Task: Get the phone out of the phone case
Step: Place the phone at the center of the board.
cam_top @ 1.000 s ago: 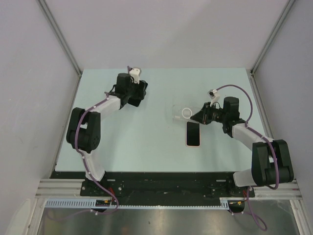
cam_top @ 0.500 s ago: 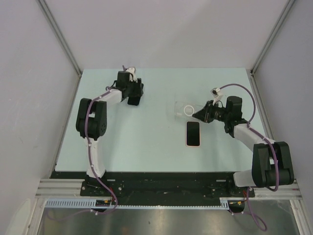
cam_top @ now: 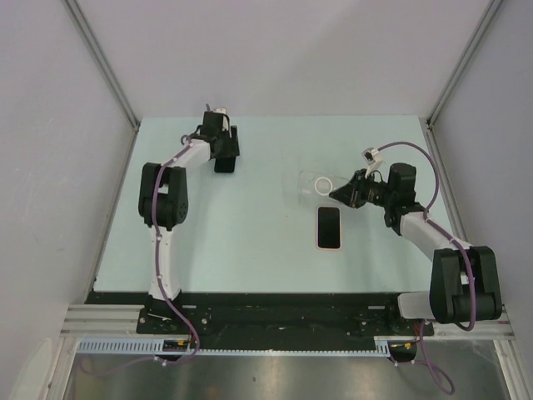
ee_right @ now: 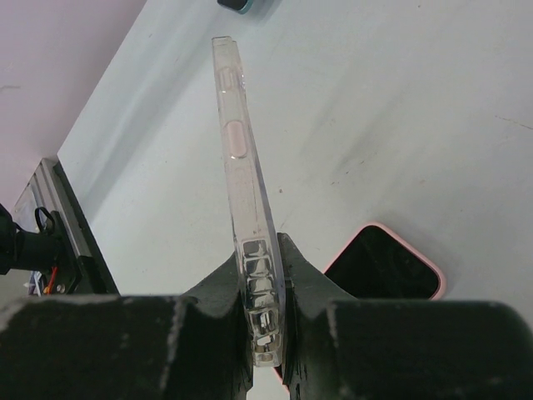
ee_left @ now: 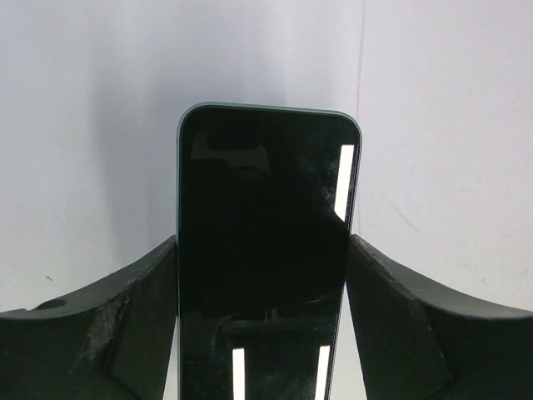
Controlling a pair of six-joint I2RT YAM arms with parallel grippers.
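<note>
My left gripper (cam_top: 223, 158) is at the far left of the table, shut on a dark-screened phone (cam_top: 224, 165) with a thin green rim. In the left wrist view the phone (ee_left: 265, 183) stands between both fingers (ee_left: 137, 312) of that gripper (ee_left: 263, 267), which press its long edges. My right gripper (cam_top: 339, 195) is shut on a clear phone case (cam_top: 316, 188) with a white ring and holds it above the table. In the right wrist view the case (ee_right: 236, 142) is edge-on, pinched in the gripper (ee_right: 267, 283).
A second phone with a pink rim (cam_top: 330, 227) lies screen-up on the table just in front of the clear case; it also shows in the right wrist view (ee_right: 387, 267). Grey walls and metal posts enclose the table on three sides.
My left gripper has moved toward the far edge with the phone in it, its arm stretching out. My right gripper has shifted slightly right with the clear case.
</note>
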